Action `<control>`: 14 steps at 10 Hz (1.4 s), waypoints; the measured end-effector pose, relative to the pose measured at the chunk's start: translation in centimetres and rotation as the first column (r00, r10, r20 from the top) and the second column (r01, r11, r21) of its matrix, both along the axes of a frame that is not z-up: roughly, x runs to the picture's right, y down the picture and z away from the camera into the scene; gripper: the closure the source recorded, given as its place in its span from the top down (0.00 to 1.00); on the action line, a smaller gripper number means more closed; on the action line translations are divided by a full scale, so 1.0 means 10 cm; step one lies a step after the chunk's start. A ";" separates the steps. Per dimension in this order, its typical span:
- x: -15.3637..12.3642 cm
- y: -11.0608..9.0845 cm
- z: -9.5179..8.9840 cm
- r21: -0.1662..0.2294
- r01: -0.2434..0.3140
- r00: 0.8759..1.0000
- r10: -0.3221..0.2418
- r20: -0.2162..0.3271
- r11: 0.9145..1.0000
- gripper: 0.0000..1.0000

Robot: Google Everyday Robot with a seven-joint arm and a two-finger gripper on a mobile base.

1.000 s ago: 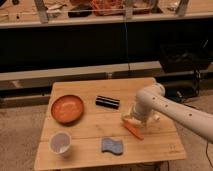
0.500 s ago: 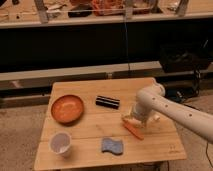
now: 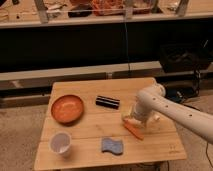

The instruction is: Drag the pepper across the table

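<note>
The gripper is lowered at the end of the white arm, a little above the table top. How far it is open cannot be told, nor whether anything is gripped. The pepper is found directly below it on the near side. The thick end lies just below the gripper tip. The pointed end is angled away toward the front right.

Against the earlier frames, no shift is seen: the gripper, the arm and the pepper are placed as before, and the other things are unmoved.

Just to the left of the gripper and slightly farther back, a black bar-shaped object is laid flat. Farther left, an orange bowl is set, with only its own orange inside shown. Near the front left corner, well apart from the gripper, a white cup is stood upright; only its pale inside is seen. A blue sponge is laid in front and to the left of the pepper, near it but apart.

The right edge of the table is near the gripper, crossed by the arm. The front edge is near the pepper's tip. Bare planks are left between the gripper and the bowl, in front of the black object.
</note>
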State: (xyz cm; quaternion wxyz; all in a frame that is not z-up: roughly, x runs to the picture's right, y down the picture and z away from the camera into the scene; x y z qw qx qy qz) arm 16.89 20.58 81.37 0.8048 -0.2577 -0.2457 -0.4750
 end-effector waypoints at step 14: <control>-0.18 0.20 0.21 0.087 0.183 0.965 -0.196 0.176 0.979 0.59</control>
